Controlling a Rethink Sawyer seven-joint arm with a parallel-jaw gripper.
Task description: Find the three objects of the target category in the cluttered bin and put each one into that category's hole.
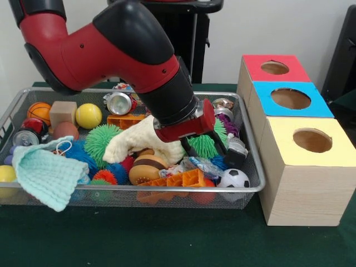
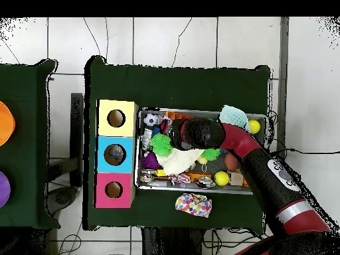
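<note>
The bin (image 1: pixel 167 189) is a wide silver wire-mesh basket full of toys; it also shows in the overhead view (image 2: pixel 199 111). My gripper (image 1: pixel 214 157) is down inside its right half. Its black fingers (image 1: pixel 227 151) stand apart in front of a green spiky ball (image 1: pixel 204 143), so it looks open. A cream cloth (image 1: pixel 142 143) lies against the gripper's left side. Three wooden boxes with round holes stand right of the bin: red top (image 1: pixel 275 68), blue top (image 1: pixel 290 98), yellow top (image 1: pixel 312 140). In the overhead view my arm (image 2: pixel 202 133) covers the gripper.
In the bin lie a soccer ball (image 1: pixel 233 179), a burger toy (image 1: pixel 147 167), an orange plastic piece (image 1: pixel 183 179), a mint cloth (image 1: pixel 47 172), a yellow ball (image 1: pixel 88 115), a basketball (image 1: pixel 39 111) and a can (image 1: pixel 119 103). A dotted cloth (image 2: pixel 193 204) lies outside the bin.
</note>
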